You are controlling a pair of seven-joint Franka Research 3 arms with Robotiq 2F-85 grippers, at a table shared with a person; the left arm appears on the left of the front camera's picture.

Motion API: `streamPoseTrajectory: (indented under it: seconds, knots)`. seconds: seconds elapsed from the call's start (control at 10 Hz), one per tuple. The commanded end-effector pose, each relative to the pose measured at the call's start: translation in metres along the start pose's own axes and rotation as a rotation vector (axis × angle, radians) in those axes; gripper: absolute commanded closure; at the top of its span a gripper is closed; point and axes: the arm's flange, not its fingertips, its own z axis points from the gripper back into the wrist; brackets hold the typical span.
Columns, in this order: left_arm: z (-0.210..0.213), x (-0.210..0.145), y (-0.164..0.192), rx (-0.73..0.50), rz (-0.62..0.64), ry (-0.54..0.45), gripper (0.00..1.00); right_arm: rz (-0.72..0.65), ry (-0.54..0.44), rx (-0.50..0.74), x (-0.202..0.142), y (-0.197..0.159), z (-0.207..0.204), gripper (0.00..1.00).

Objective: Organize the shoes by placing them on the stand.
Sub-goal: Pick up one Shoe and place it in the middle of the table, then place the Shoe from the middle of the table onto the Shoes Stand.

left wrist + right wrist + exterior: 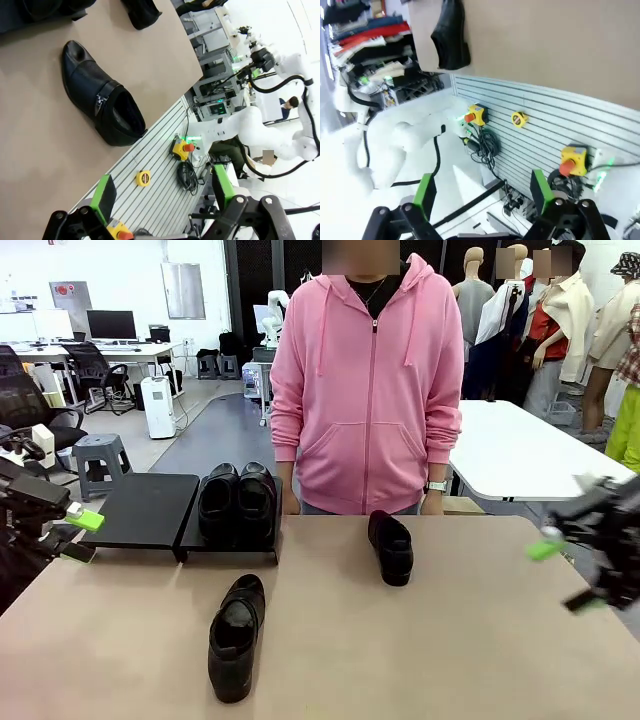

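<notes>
The black stand (140,510) sits at the table's back left, and two shoes (237,502) rest side by side on its right panel. A third shoe (390,547) lies on the table in front of the person. A fourth shoe (236,635) (102,102) (450,37) lies near the front edge, left of centre. My left gripper (80,536) (162,192) hovers open at the table's left edge, beside the stand, holding nothing. Off the table's right side, my right gripper (565,575) (482,194) is open with nothing between its fingers.
A person in a pink hoodie (365,390) stands at the far edge, hands down behind the table. A white table (530,445) stands behind at the right. Below the near table edge runs a slotted metal base with a yellow stop button box (181,148).
</notes>
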Motion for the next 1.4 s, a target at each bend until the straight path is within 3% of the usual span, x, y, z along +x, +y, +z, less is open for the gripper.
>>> streamPoseTrajectory:
  seconds: [0.0,0.1,0.2,0.3,1.3]
  knots:
    - [0.0,-0.001,0.001,-0.013,-0.02,-0.004,0.0,0.027,0.001,0.016,-0.001,-0.043,0.0,0.0]
    - [0.0,-0.001,0.001,-0.013,-0.02,-0.004,0.0,0.088,-0.053,0.045,-0.002,-0.051,0.001,0.0]
    - [0.0,-0.001,0.001,-0.013,-0.02,-0.004,0.0,0.24,-0.136,-0.061,0.002,-0.035,-0.016,0.0]
    - [0.0,-0.001,0.001,-0.013,-0.02,-0.004,0.0,0.016,-0.032,0.037,-0.003,-0.041,0.022,0.0]
    - [0.0,-0.001,0.001,-0.013,-0.02,-0.004,0.0,0.016,-0.032,0.037,-0.003,-0.041,0.022,0.0]
